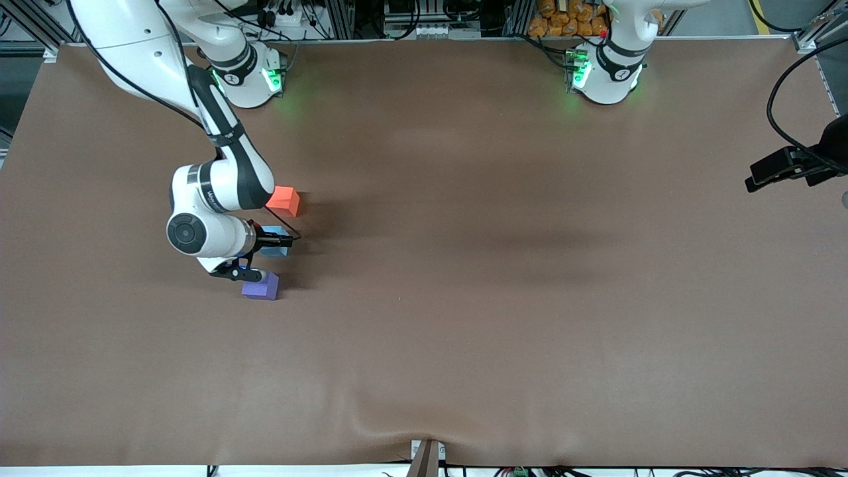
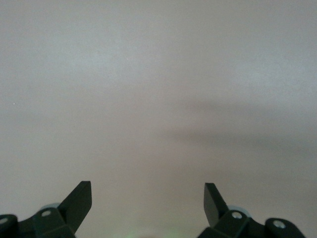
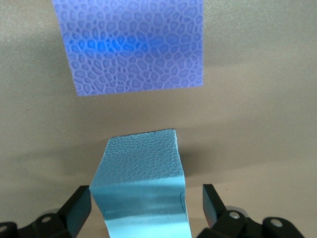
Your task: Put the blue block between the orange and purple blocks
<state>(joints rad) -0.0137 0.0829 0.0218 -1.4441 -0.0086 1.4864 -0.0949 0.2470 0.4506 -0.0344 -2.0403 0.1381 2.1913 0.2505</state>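
The blue block (image 1: 275, 248) rests on the table between the orange block (image 1: 285, 200) and the purple block (image 1: 262, 286), in a line near the right arm's end. My right gripper (image 1: 271, 242) is low over the blue block, its open fingers on either side of it. In the right wrist view the blue block (image 3: 143, 193) stands between the fingers (image 3: 79, 208), with a gap on one side, and the purple block (image 3: 131, 44) lies just past it. My left gripper (image 2: 147, 198) is open and empty over bare table, waiting at the left arm's end (image 1: 762, 175).
The brown table cover (image 1: 464, 298) stretches wide around the three blocks. The arm bases (image 1: 606, 73) stand along the table's back edge. A small bracket (image 1: 425, 457) sits at the table edge nearest the front camera.
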